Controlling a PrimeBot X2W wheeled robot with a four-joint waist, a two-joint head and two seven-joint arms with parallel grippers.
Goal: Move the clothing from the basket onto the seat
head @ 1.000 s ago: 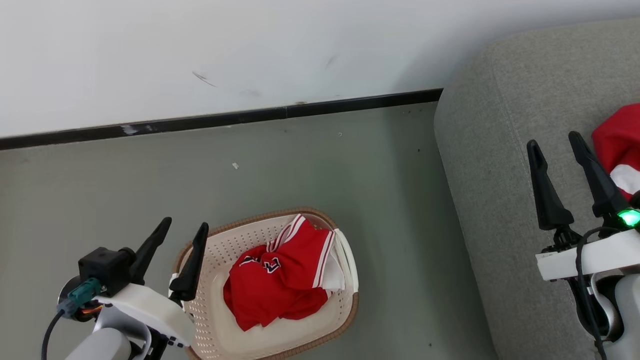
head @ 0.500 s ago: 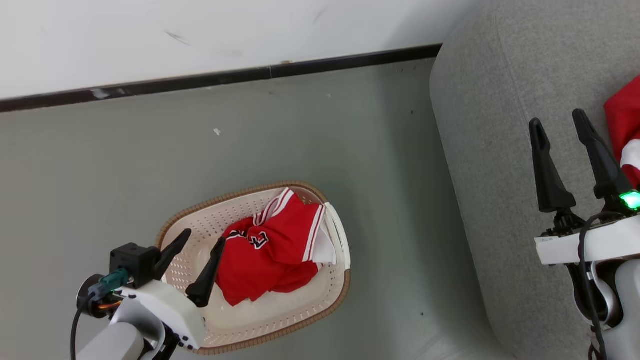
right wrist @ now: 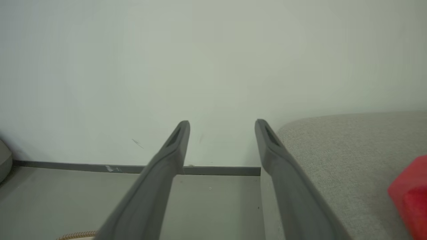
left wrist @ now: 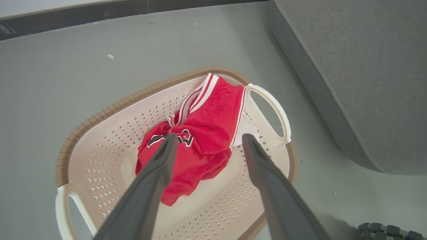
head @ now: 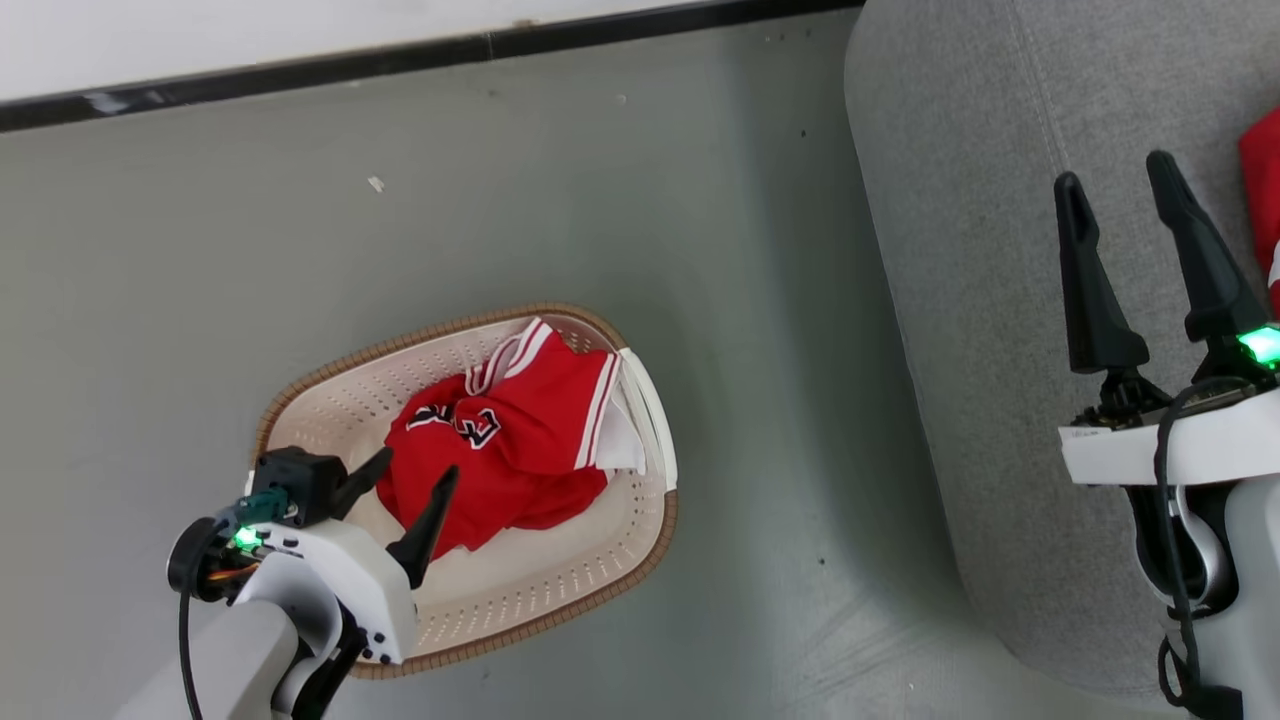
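A crumpled piece of red clothing (head: 520, 440) with white stripes and black-and-white lettering lies in the cream basket (head: 330, 420) on the floor. My left gripper (head: 418, 465) hangs open over the basket's near-left part, fingertips at the garment's edge and holding nothing. In the left wrist view the clothing (left wrist: 210, 126) shows between the open left gripper (left wrist: 210, 136) fingers, inside the basket (left wrist: 110, 146). My right gripper (head: 1112, 170) stands open and empty over the grey seat (head: 960, 200). Another red garment (head: 1262, 200) lies on the seat at the right edge.
Grey floor surrounds the basket, with a white wall and dark baseboard (head: 300, 68) behind. The seat's rounded arm (left wrist: 350, 66) stands just right of the basket. In the right wrist view the open right gripper (right wrist: 222, 122) faces the wall, beside the seat (right wrist: 333, 150) and red garment (right wrist: 410, 186).
The head camera has tipped down, shifting the whole picture up. My left gripper has moved from beside the basket's left rim to over its inside, up to the red garment. Both grippers stay open.
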